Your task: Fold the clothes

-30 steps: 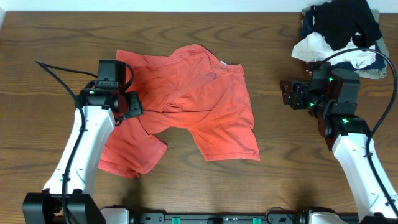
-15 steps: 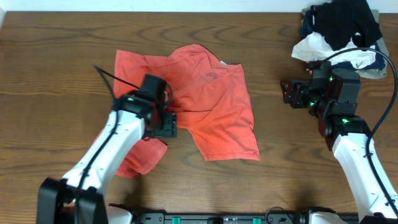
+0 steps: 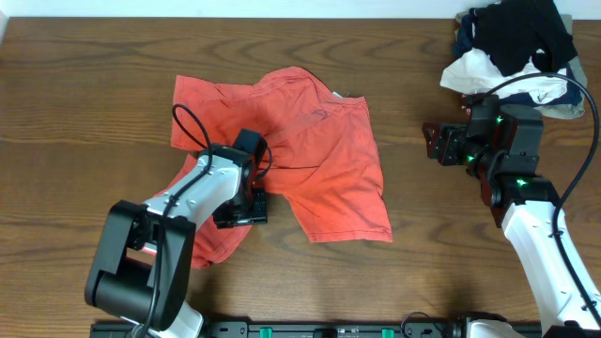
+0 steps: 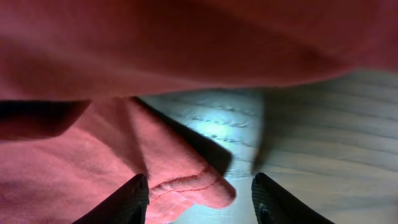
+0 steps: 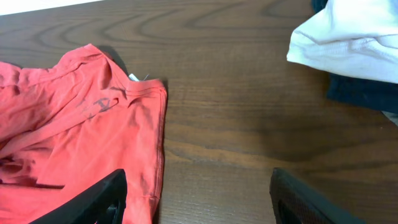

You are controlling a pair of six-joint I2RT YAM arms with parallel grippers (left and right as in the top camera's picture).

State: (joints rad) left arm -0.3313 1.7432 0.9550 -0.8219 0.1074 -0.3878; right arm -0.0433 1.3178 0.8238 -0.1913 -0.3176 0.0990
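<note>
A: Working the opening grab of the fold, by the look of it. Spotting the left claw [image 3: 244, 208] down low at the near-left part of the coral-red T-shirt [image 3: 324, 160], right where the cloth bunches.

B: Confirming from the wrist view: jaws apart, with a stitched hem [image 4: 186, 186] lying between the fingers [image 4: 134, 199], not pinched. No grip to call yet.

A: Over to the right claw [image 3: 438, 143]: hanging wide open, holding nothing, well apart from the shirt, between it and the heap of dark and white garments [image 3: 512, 47] in the far right corner.

B: Judging the fold as barely begun. Finding the shirt rumpled, left of centre, with the white neck tag [image 3: 336, 95] showing at its far edge.

A: Calling for what next, then?

B: Probably pinching that hem firmly, then lifting and drawing it out to flatten the cloth before any crease. Worth bringing the right claw across for the opposite edge too.

A: Turning to the surface [image 3: 84, 103]: dark brown wood grain, carrying just the shirt and the heap.

B: Of the room, only a pale strip beyond the far edge. Nothing more to tell.
</note>
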